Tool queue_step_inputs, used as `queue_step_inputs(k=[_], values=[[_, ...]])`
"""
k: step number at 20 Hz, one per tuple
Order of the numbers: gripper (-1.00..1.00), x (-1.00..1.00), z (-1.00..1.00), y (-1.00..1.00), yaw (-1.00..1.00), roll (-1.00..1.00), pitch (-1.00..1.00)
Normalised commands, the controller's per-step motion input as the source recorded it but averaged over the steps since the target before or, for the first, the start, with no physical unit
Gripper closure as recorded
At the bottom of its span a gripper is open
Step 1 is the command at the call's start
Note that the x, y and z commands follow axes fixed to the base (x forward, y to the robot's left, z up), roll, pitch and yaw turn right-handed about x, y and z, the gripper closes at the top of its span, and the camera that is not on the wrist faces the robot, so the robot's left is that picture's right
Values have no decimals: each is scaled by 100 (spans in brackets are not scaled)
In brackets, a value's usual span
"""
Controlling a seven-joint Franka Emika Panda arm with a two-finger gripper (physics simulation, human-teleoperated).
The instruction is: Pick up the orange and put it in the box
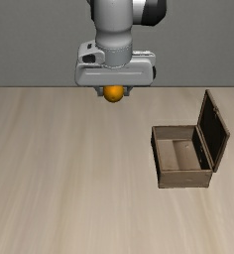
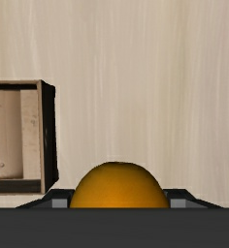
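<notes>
The orange (image 1: 113,94) hangs under my gripper (image 1: 113,95), raised above the wooden table (image 1: 59,169). In the wrist view the orange (image 2: 118,185) sits between my fingers, which close on it from both sides, near the gripper (image 2: 118,199). The open brown box (image 1: 183,159) stands on the table toward the exterior view's right, its lid (image 1: 214,127) tilted up. The box's inside (image 2: 16,136) also appears in the wrist view, off to one side of the orange, and looks bare.
The pale wooden table spreads wide around the box. A grey wall (image 1: 30,40) rises behind the robot.
</notes>
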Motion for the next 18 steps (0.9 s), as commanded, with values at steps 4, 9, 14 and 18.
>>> queue_step_inputs(k=[4, 9, 14, 18], values=[[100, 0, 0, 100, 0, 0, 0], [100, 0, 0, 100, 0, 0, 0], [100, 20, 0, 80, 0, 0, 0], [-100, 25, 0, 25, 0, 0, 0]])
